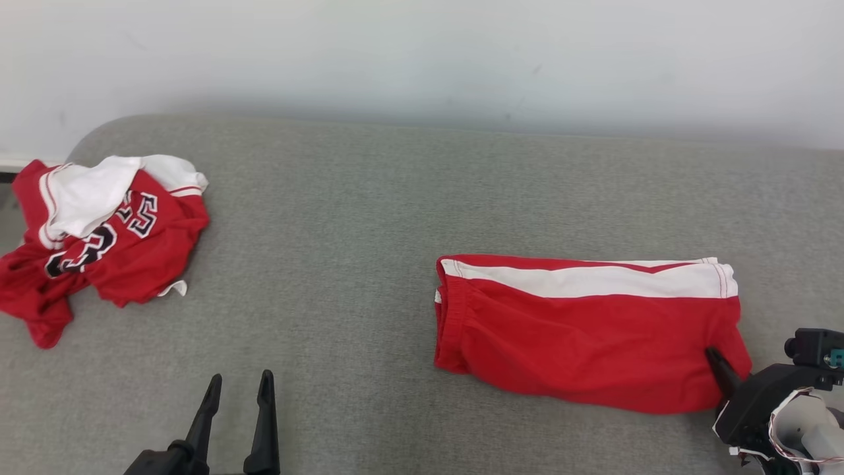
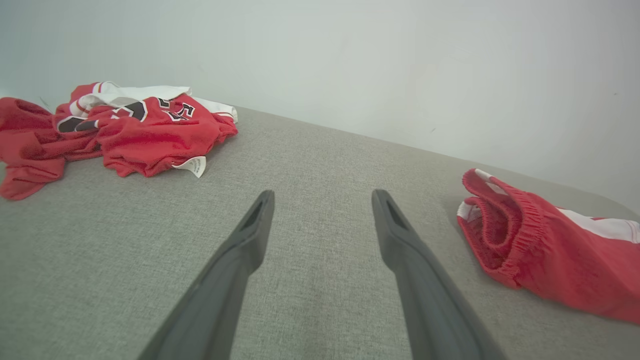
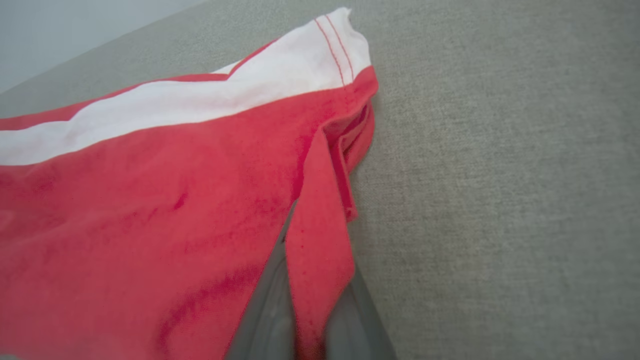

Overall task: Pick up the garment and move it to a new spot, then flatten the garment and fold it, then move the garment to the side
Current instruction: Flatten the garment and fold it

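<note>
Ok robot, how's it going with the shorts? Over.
Right gripper shut on corner of shorts, folded flat on cushion. Left gripper open, empty. Jersey heaped far left, out of the way.

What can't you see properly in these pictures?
- Head view: one jaw of the right gripper, under the red shorts.
- Right wrist view: the jaws, blurred and wrapped in a shorts fold.
- Head view: the jersey number, crumpled; folds hide part of it.
- Left wrist view: shorts cut off by the right edge.

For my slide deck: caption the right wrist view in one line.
Right end effector shut on a hem flap of the folded red shorts, which lie on grey upholstery.
</note>
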Robot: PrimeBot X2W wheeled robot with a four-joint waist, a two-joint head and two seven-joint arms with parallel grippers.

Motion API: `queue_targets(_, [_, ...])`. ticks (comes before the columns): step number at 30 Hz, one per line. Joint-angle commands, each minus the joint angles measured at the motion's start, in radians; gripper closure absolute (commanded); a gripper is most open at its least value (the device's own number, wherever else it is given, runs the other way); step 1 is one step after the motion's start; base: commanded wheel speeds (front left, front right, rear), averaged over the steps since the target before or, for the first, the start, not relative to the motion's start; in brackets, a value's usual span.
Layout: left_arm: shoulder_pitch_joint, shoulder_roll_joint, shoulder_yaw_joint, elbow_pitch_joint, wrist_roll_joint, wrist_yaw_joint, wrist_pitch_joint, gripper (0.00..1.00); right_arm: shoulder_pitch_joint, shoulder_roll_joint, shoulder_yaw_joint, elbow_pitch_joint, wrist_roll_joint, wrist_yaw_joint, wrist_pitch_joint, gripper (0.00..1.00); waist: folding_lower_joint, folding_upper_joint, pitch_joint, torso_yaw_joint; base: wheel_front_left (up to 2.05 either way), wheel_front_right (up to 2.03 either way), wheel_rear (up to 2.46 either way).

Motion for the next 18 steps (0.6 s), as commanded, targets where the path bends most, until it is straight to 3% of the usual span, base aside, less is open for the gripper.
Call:
queue_targets(1, [0.007,-0.001,0.000,0.005,0.009,-0.001,-0.003,0.00,0.012,0.000,-0.002,-0.008,0.006,0.002,0.006,1.00,0.0001,0.0000,-0.012,-0.037,0.00,0.00,0.00])
queue_targets(9, [0.000,-0.001,-0.016,0.017,0.006,0.000,-0.003,0.00,0.047,0.006,-0.033,-0.019,0.013,0.001,0.014,1.00,0.0001,0.0000,-0.023,-0.057,0.00,0.00,0.00])
queue_targets(10, [0.000,-0.001,-0.016,0.018,0.006,0.000,-0.003,0.00,0.048,0.007,-0.038,-0.018,0.011,0.001,0.010,0.74,0.0001,0.0000,-0.024,-0.059,0.00,0.00,0.00])
queue_targets(11, [0.000,-0.001,-0.016,0.019,0.006,0.000,-0.003,0.00,0.050,0.011,-0.041,-0.020,0.010,0.002,0.011,0.30,0.0001,0.0000,-0.025,-0.060,0.00,0.00,0.00])
queue_targets(12, [0.001,-0.001,-0.015,0.020,0.005,0.000,-0.003,0.00,0.051,0.011,-0.044,-0.019,0.009,0.001,0.012,0.00,0.0001,0.0000,-0.026,-0.061,0.00,0.00,0.00])
queue_targets(18, [0.011,-0.001,-0.011,0.022,0.002,-0.001,-0.003,0.00,0.001,-0.008,-0.053,0.009,-0.045,0.002,0.023,0.00,0.0001,0.0000,-0.035,-0.064,0.00,0.00,0.00])
